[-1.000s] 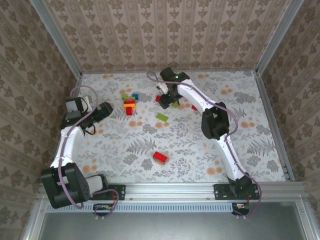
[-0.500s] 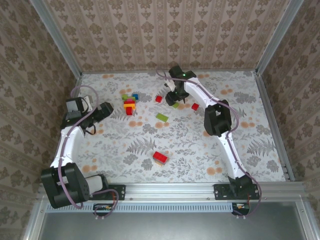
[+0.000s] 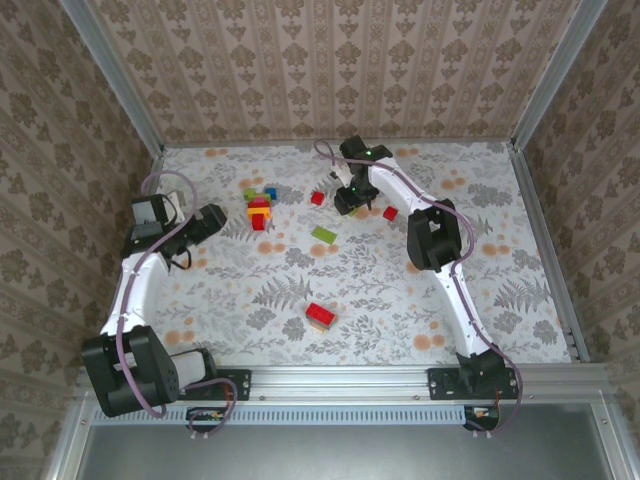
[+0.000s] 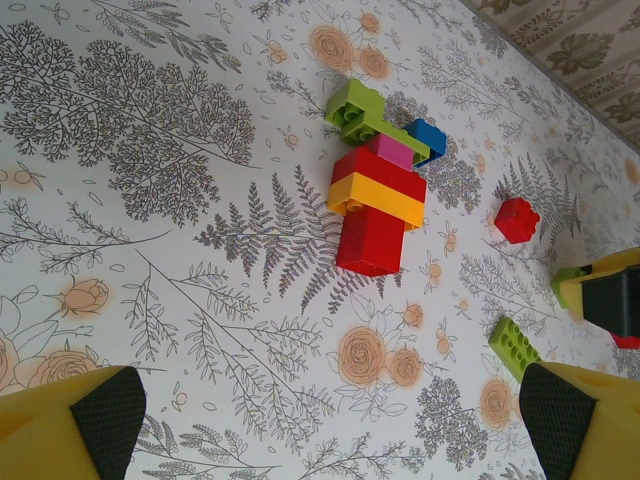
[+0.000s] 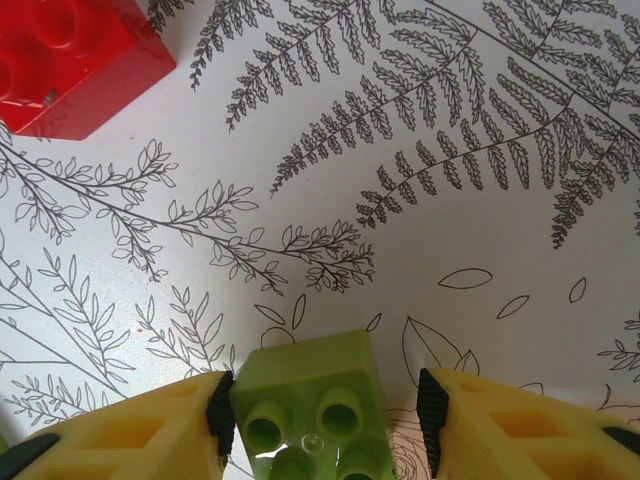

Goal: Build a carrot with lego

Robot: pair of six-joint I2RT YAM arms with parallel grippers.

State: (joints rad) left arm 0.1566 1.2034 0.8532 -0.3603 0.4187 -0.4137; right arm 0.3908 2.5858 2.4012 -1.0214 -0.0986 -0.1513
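A small green lego brick (image 5: 310,400) sits studs-up on the mat between the fingers of my right gripper (image 5: 325,410). The left pad touches its side; a gap remains at the right pad, so the gripper is open. From above, the right gripper (image 3: 350,203) is low at the back middle of the table. A built stack (image 3: 260,208) of red, yellow, magenta, green and blue bricks (image 4: 378,195) lies left of it. My left gripper (image 3: 214,222) hovers open at the left, holding nothing, its fingertips (image 4: 108,412) wide apart.
Loose bricks lie about: a small red one (image 3: 317,198) beside the right gripper, another red (image 3: 390,213) to its right, a green oblong (image 3: 323,235), and a red-and-orange piece (image 3: 320,315) nearer the front. Metal rails and patterned walls bound the mat.
My right gripper shifted right, off the small red brick, came down around the green brick, and its jaws narrowed. The left arm stayed still.
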